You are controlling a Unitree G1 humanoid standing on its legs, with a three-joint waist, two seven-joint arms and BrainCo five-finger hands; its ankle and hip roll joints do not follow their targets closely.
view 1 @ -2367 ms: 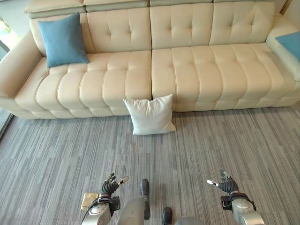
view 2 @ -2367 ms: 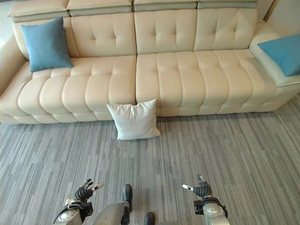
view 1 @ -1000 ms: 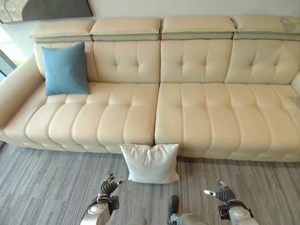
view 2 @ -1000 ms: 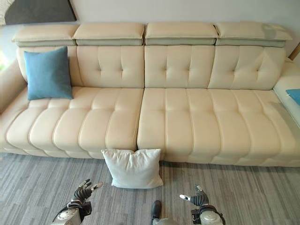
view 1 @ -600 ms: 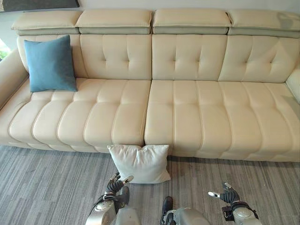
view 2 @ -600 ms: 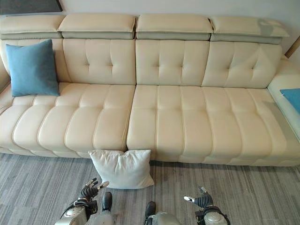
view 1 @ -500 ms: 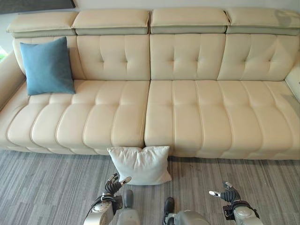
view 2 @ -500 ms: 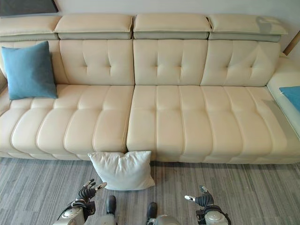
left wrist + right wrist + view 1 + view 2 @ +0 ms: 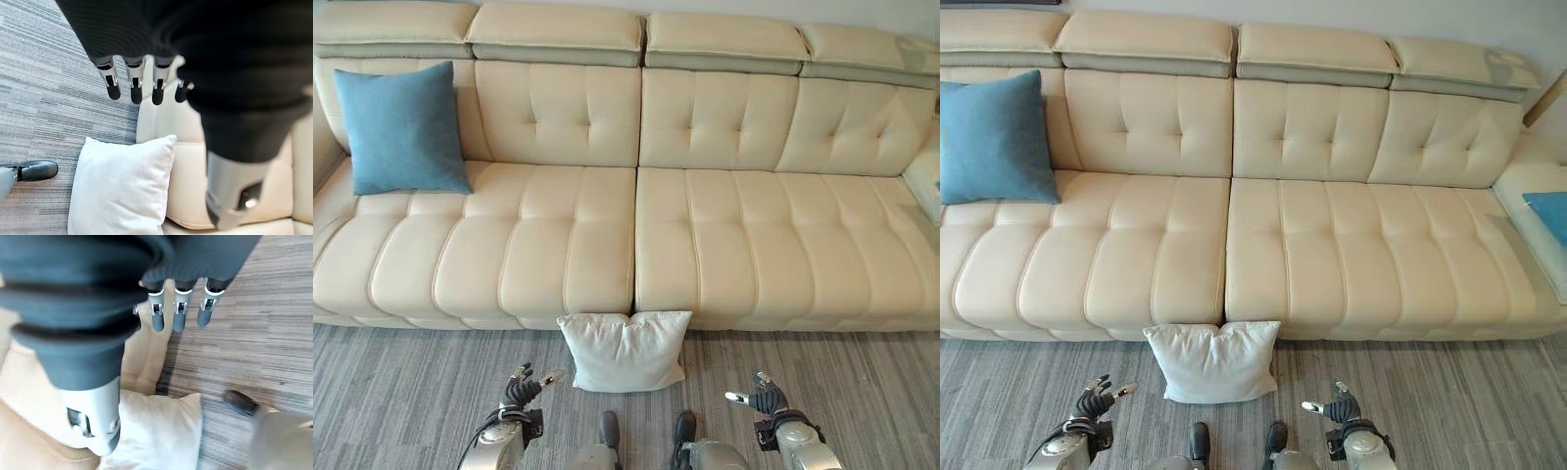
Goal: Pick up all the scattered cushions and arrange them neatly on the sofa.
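A white cushion [image 9: 626,351] leans upright on the carpet against the front of the cream sofa [image 9: 724,245], below the seam between its two seats; it also appears in the wrist views [image 9: 117,186] [image 9: 161,431]. A blue cushion [image 9: 399,129] stands against the sofa's back at the far left. Another blue cushion [image 9: 1549,213] lies on the sofa's right end section. My left hand [image 9: 521,387] hovers low, left of the white cushion, fingers relaxed and holding nothing. My right hand [image 9: 759,399] is low on the cushion's right, open too.
Grey striped carpet [image 9: 401,392] covers the floor in front of the sofa. The sofa's middle and right seats [image 9: 773,235] are bare.
The camera has moved closer and tilted up, so the sofa looms larger. The white cushion now sits centred between my two hands. Both hands stay open and low.
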